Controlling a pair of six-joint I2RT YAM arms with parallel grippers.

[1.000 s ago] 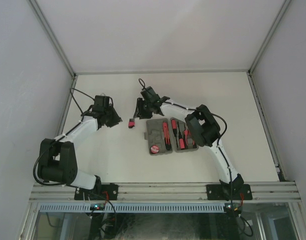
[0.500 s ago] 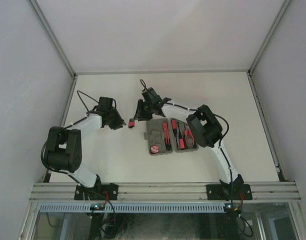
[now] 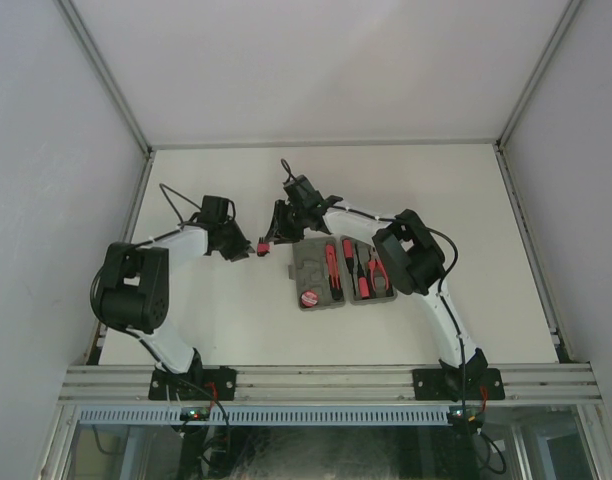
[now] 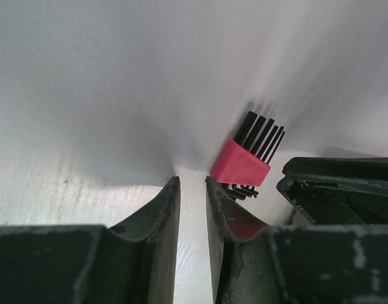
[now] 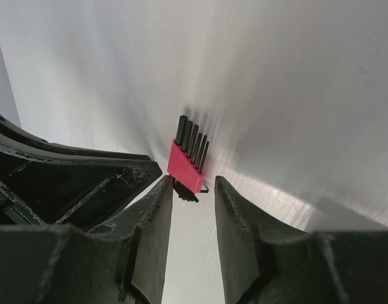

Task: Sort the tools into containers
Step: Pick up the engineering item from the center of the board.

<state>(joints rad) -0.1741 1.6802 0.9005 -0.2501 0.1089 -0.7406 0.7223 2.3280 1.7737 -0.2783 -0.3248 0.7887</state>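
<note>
Where the table [image 3: 406,190] meets its near edge, the left arm [image 3: 134,290] and the right arm [image 3: 416,258] stand bolted, and both reach away from me and bend in towards each other. Nearest of the task's things is the grey tool case [image 3: 298,262], lying open and flat beneath the right arm, its two halves side by side; red-handled tools [image 3: 329,265] lie in its moulded recesses, with a round red piece [image 3: 309,298] at the near end of the left half and the red-handled pliers [image 3: 375,272] in the right half. Just beyond the case's far left corner the red-black hex key set [image 4: 241,166] lies on the bare table, its black keys fanned out of the red holder. The left gripper [image 4: 191,190] comes at it from the left, its fingers drawn to a narrow slit with nothing between them, the set just past its right fingertip. The right gripper [image 5: 191,183] comes from the right, its fingers wider apart; the set's nearer end sits at the mouth of that gap, close by one finger, and I cannot tell whether they touch. The two grippers are almost against each other.
</note>
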